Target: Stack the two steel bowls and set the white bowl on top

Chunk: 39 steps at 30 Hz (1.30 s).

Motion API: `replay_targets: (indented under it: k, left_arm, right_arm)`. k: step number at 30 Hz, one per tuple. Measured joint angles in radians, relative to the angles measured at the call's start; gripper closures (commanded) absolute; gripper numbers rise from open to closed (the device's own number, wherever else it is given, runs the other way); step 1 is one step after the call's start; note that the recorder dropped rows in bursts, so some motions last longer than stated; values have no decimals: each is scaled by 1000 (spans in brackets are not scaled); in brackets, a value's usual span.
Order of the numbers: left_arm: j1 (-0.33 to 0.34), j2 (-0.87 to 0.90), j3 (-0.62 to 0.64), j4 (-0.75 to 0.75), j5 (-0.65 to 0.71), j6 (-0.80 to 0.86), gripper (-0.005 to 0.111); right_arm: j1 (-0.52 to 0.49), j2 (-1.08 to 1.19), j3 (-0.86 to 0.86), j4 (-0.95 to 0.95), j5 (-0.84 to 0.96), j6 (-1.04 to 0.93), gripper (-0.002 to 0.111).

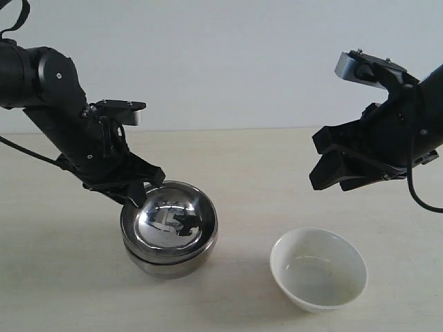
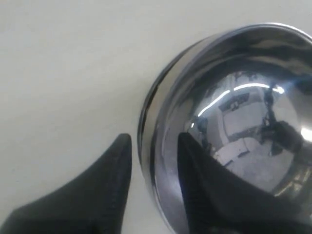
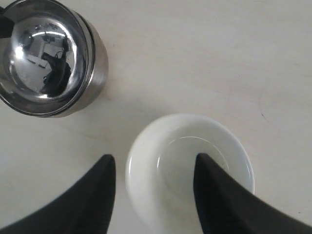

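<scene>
- Lower steel bowl (image 1: 166,266), lower centre of the exterior view: only its outer wall shows beneath the upper steel bowl (image 1: 169,223).
- Right arm (image 1: 421,121) runs off the right edge of that view.

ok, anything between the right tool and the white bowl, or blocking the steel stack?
Right tool to white bowl: nothing visible. The left tool straddles the steel stack's rim, one finger inside the top bowl, where the white bowl goes.

Robotics lab bench: plain pale tabletop (image 1: 55,277), blank white wall (image 1: 221,55), black robot arms (image 1: 66,135) over it.
</scene>
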Motion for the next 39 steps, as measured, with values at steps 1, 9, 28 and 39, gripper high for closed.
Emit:
replay_targets:
  k: [1, 9, 28, 39]
  left_arm:
    - [0, 0, 0, 0, 2, 0, 76]
    - [0, 31, 0, 0, 7, 0, 76]
    - [0, -5, -15, 108, 16, -52, 76]
    - [-5, -68, -32, -116, 65, 129, 103]
  right_arm:
    - [0, 0, 0, 0, 0, 0, 64]
    - [0, 0, 0, 0, 8, 0, 64]
    - [0, 0, 0, 0, 8, -2, 64]
    - [0, 0, 0, 0, 2, -7, 64]
